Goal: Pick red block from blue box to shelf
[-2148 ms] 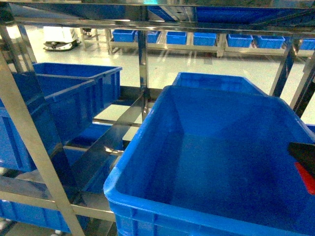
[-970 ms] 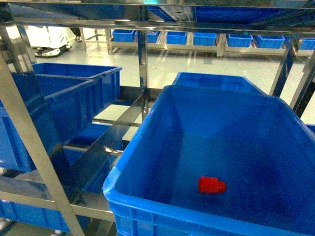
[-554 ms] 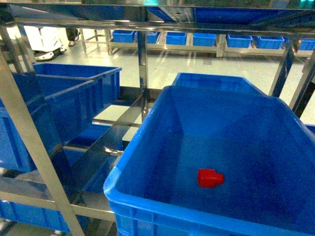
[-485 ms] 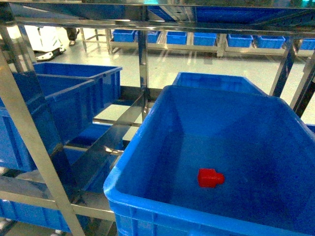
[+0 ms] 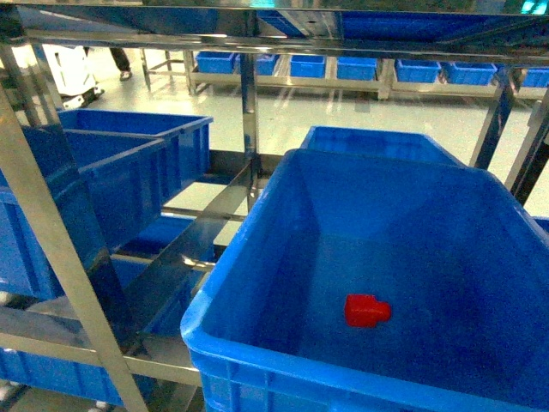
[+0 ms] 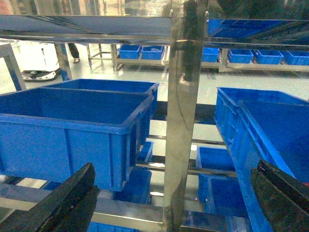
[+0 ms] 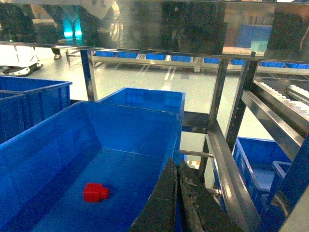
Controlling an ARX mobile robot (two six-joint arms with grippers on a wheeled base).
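Observation:
The red block point(image 5: 367, 311) lies on its side on the floor of a big dark blue crate point(image 5: 257, 360) that stands on the steel shelf point(image 5: 249, 112). In the right wrist view the red block point(image 7: 95, 192) is down to the left of my right gripper point(image 7: 176, 165), which is shut with nothing in it, above the crate's right wall point(image 7: 166, 145). My left gripper point(image 6: 175, 166) is open and empty in front of a shelf upright point(image 6: 183, 121). Neither gripper appears in the head view. The blue box is in view.
More dark blue crates stand on the shelf at left point(image 5: 111, 172) and behind point(image 5: 377, 142). Lower tiers hold further crates point(image 6: 219, 169). Steel rails point(image 7: 231, 169) run right of my right gripper. A white mobile robot point(image 5: 64, 64) is at back left.
About two seconds ago a gripper with something red showed at the head view's right edge. It has left that view; the red block now lies in the crate, having shifted slightly before coming to rest.

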